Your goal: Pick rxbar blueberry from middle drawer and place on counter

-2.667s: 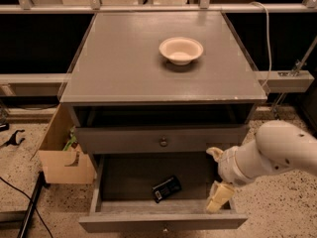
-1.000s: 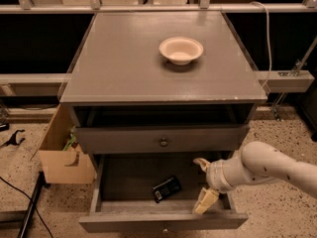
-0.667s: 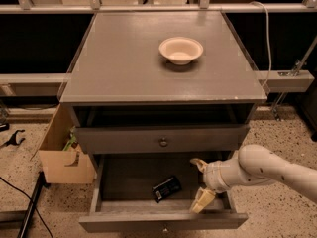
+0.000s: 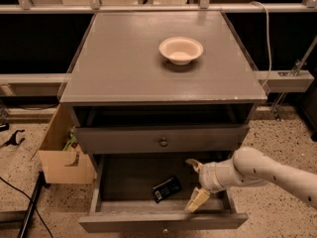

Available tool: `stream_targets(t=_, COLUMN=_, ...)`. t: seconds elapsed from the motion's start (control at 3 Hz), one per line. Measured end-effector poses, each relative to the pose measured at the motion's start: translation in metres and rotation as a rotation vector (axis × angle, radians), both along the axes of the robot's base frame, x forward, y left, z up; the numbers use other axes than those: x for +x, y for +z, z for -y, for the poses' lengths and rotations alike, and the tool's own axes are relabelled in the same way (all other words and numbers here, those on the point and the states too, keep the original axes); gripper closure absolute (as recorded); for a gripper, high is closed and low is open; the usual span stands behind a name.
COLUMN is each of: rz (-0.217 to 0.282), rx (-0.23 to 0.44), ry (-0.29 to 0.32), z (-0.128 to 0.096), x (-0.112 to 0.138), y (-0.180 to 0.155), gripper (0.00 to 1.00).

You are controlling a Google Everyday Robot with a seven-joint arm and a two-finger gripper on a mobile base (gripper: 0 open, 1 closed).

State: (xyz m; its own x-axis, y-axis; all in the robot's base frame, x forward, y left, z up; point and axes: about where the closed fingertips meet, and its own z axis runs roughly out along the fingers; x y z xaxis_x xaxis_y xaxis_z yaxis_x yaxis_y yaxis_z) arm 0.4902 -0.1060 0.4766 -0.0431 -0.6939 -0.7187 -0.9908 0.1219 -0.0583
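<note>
Heads up, you don't have the bar (image 4: 166, 188) yet. It lies flat on the floor of the open drawer (image 4: 124, 175), a bit skewed, close to the front board and roughly mid-width. Your gripper (image 4: 195, 182) sits inside the drawer just right of it. The jaws are spread wide with nothing between them, one tip toward the back and the other down by the front board.

Stuff I'd worry about from here:

- The bar is thin and lies flat on the planks. Come in too high and you close on air; too low and the tips dig into the floor. Either way I'd guess you shove it sideways instead of gripping it.
- It's skewed relative to your jaws, so closing as-is may pinch just a corner, and that wrapper looks slick enough to spin out.
- The lower tip is right by the front board. Slide left carelessly and it could catch there.
- The shut drawer with the knob (image 4: 163, 142) sits right above the back of the open one. Lift too far back and the wrist may clip it and knock the bar loose.
- On the counter (image 4: 124, 63), the bowl (image 4: 181, 49) sits toward the back, right of centre. Set the bar down away from it and away from the edge.
</note>
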Motion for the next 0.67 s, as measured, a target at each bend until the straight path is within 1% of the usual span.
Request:
stream_targets(t=0.33, rz=0.012, rx=-0.006, ry=0.005, z=0.000, x=0.005, y=-0.006, gripper=0.00)
stream_targets(t=0.67, rz=0.029, rx=-0.010, ry=0.050, z=-0.011, x=0.017, y=-0.022, gripper=0.03)
